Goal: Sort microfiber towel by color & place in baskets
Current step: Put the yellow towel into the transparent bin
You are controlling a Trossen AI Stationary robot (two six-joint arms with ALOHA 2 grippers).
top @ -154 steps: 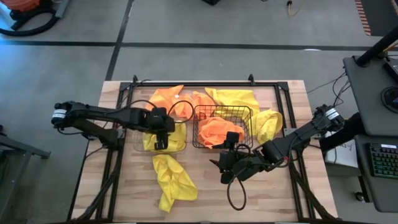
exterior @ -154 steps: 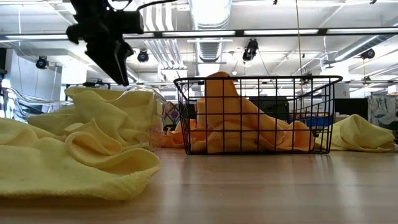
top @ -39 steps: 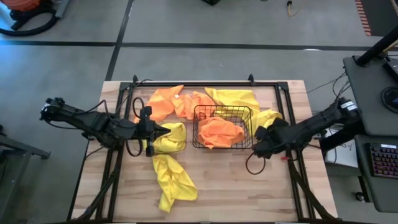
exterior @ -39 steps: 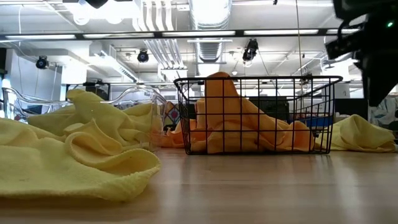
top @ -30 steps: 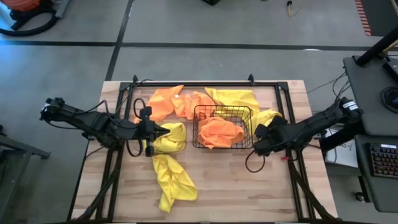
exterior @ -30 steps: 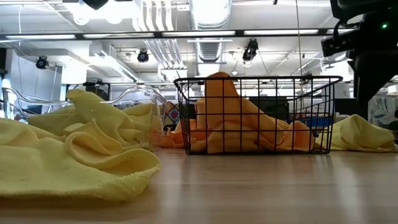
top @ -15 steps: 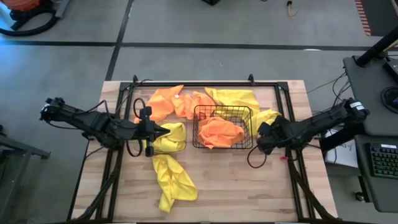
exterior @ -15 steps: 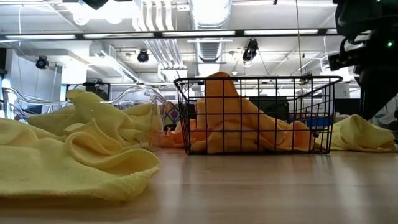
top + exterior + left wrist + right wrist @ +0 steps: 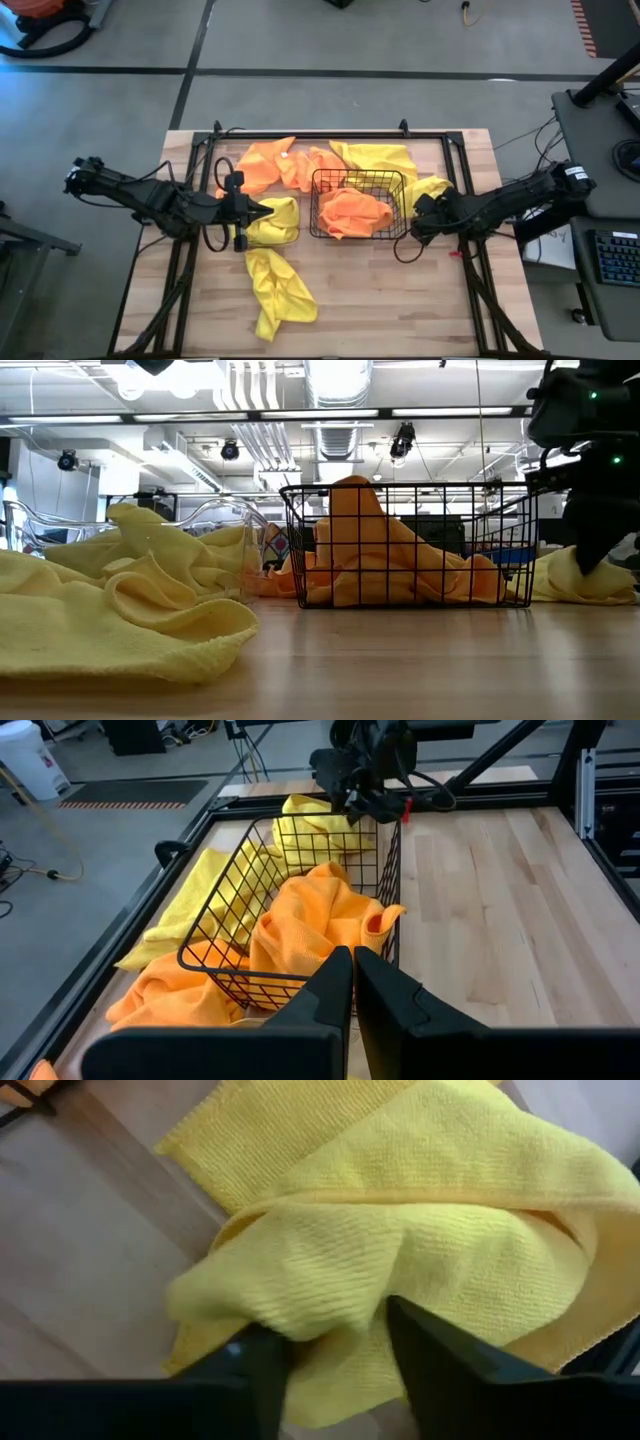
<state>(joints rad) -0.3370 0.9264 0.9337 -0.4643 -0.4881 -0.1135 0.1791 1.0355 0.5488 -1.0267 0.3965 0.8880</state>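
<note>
So the wooden table (image 9: 420, 300) has both baskets sitting side by side in the middle. The black wire basket (image 9: 358, 203) is holding a bunched-up orange towel (image 9: 356, 212), and in the low view that towel pokes up a bit above the rim. Just beside it on the left arm's side is the clear plastic basket (image 9: 262, 222) with a yellow towel (image 9: 272, 220) piled in it.

Loose cloths are all around: a crumpled yellow one (image 9: 275, 288) on the near part of the table in front of the clear basket, a couple of orange ones (image 9: 268, 164) behind the baskets, another yellow one (image 9: 380, 158) behind the wire basket, and one more yellow towel (image 9: 432, 193) off to the wire basket's right side.

The right gripper (image 9: 420, 216) is down on that last yellow towel; its wrist view shows the fingers (image 9: 455, 1365) spread apart with the yellow fabric bulging up between them, not pinched. The left gripper (image 9: 262, 210) hangs high above the clear basket, fingers (image 9: 335, 982) pressed together with nothing in them.
</note>
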